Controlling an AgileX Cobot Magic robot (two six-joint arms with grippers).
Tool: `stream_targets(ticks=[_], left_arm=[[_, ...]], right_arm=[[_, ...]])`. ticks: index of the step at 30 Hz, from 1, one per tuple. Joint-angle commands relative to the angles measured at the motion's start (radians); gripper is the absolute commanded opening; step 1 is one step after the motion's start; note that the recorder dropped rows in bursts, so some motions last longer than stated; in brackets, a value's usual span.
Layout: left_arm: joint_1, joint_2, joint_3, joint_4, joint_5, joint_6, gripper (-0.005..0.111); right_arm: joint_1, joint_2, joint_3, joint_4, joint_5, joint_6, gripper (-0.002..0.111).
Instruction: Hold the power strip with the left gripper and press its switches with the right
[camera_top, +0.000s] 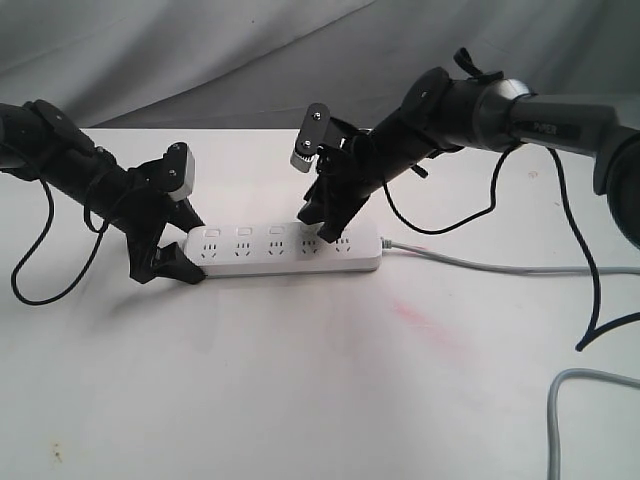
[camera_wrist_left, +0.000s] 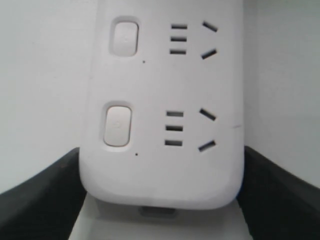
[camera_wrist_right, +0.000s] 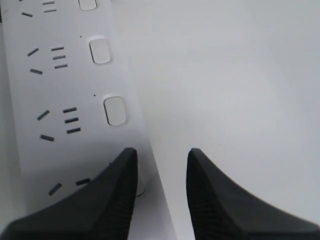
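The white power strip (camera_top: 285, 248) lies flat across the middle of the table, its grey cord (camera_top: 480, 265) running off to the right. My left gripper (camera_top: 188, 248) is shut on the strip's left end. In the left wrist view its black fingers (camera_wrist_left: 45, 200) press both long sides of the power strip (camera_wrist_left: 160, 165), with two switches (camera_wrist_left: 118, 125) visible. My right gripper (camera_top: 320, 228) points down onto the strip near the fourth socket. In the right wrist view the right gripper (camera_wrist_right: 161, 152) is slightly open, one fingertip (camera_wrist_right: 125, 165) over the row of switches (camera_wrist_right: 115, 110), the other past the strip's edge.
A second grey cable (camera_top: 570, 385) loops at the bottom right, and black arm cables hang at the left (camera_top: 30, 270) and right (camera_top: 590, 290). A faint pink stain (camera_top: 420, 315) marks the white tabletop in front of the strip. A grey cloth backdrop (camera_top: 200, 50) hangs behind the table.
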Motion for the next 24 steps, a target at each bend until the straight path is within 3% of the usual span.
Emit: stream_targets(ticks=[1, 24], left_arm=[[0.001, -0.002, -0.006, -0.007, -0.009, -0.006, 0.053], [0.001, -0.002, -0.006, -0.007, -0.009, -0.006, 0.053]], right_arm=[[-0.007, -0.009, 0.007, -0.001, -0.009, 0.002, 0.032], [-0.007, 0.009, 0.007, -0.022, -0.015, 0.002, 0.032]])
